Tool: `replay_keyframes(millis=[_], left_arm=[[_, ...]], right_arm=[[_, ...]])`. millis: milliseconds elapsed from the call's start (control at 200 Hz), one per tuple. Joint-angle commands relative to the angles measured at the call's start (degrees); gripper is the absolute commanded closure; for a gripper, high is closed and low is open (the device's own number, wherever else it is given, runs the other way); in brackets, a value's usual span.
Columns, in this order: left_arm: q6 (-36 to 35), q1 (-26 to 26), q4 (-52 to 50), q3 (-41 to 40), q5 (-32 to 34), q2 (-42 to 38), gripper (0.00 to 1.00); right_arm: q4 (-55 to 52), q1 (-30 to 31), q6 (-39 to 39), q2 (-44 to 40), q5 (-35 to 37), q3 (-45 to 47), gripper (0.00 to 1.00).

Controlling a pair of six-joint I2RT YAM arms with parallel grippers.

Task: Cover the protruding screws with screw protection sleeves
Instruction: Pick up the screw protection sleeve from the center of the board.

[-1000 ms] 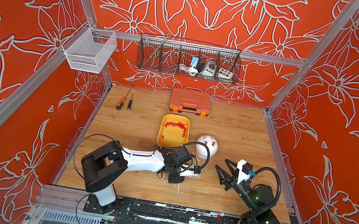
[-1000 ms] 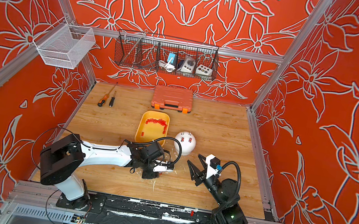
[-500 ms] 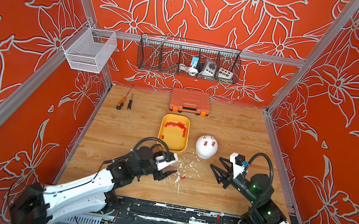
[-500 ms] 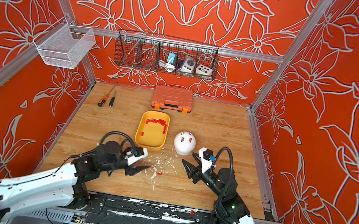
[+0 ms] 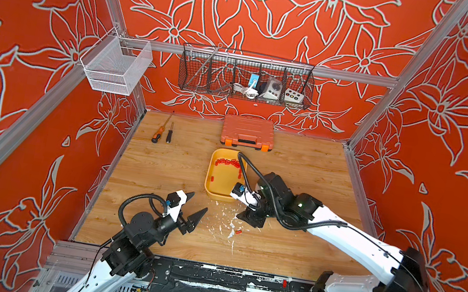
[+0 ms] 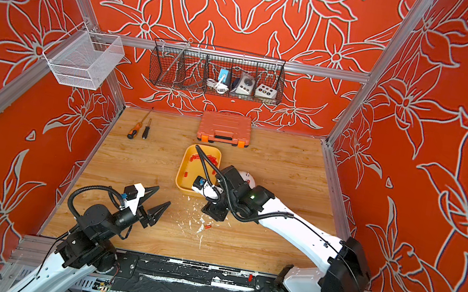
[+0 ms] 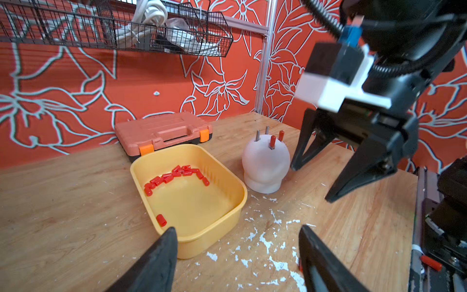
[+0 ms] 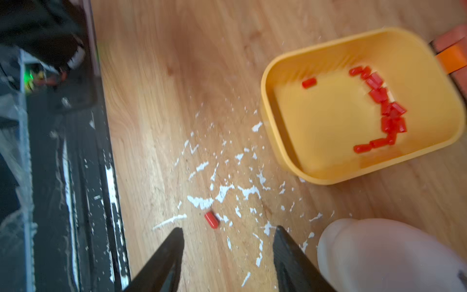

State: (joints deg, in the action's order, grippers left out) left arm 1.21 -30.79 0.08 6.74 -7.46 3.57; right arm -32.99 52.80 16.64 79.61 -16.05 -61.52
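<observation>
Shows a white dome-shaped plastic body (image 7: pixel 265 164) standing upright on the wooden table (image 7: pixel 63 202), just beside a shallow yellow plastic tray (image 7: pixel 214 231). Carries four thin studs on top: two bare grey protruding screws (image 7: pixel 257 135), two already wearing tiny red tube-shaped screw protection sleeves (image 7: pixel 272 141). Stores the spare sleeves (image 7: pixel 177 174) in the tray, mostly toward one wall; leaves one loose sleeve (image 8: pixel 211 220) on the table among white flakes (image 8: pixel 222 192). Puts the right gripper (image 8: pixel 227 228) near this loose sleeve, jaws spread and pinching nothing. Has the left gripper (image 5: pixel 200 201) well apart, also spread and empty. Looks very light, smooth and slightly soft, so probably rolls or pops away under a hard squeeze. Better to pinch gently across the middle of the tube, leaving the open end free for a bare stud.
</observation>
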Motion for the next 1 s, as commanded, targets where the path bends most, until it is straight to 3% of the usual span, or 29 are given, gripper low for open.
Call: replay_keyframes(millis=[0, 150, 345, 560, 996], left_arm=[[1.69, 0.38, -2.73, 0.03, 2.62, 1.72, 0.26], [3.21, 0.38, -5.18, -0.83, 9.93, -3.01, 0.26], [3.70, 0.38, -5.84, -0.47, 11.36, -3.09, 0.26], [4.06, 0.38, -6.13, -0.42, 12.25, -3.48, 0.26], [4.58, 0.38, -6.04, -0.66, 13.31, -3.49, 0.26]], right_arm=[[-11.31, 0.09, 11.81, 3.96, 1.64, -3.14, 0.41], [-15.66, 0.32, 15.47, 9.45, 3.85, -4.76, 0.44], [-14.14, 3.13, 17.51, 13.81, 4.21, -3.95, 0.47], [-4.12, 7.25, 20.72, 15.10, 6.45, -1.27, 0.48], [-1.91, 7.41, 22.95, 21.06, 7.97, -1.32, 0.53]])
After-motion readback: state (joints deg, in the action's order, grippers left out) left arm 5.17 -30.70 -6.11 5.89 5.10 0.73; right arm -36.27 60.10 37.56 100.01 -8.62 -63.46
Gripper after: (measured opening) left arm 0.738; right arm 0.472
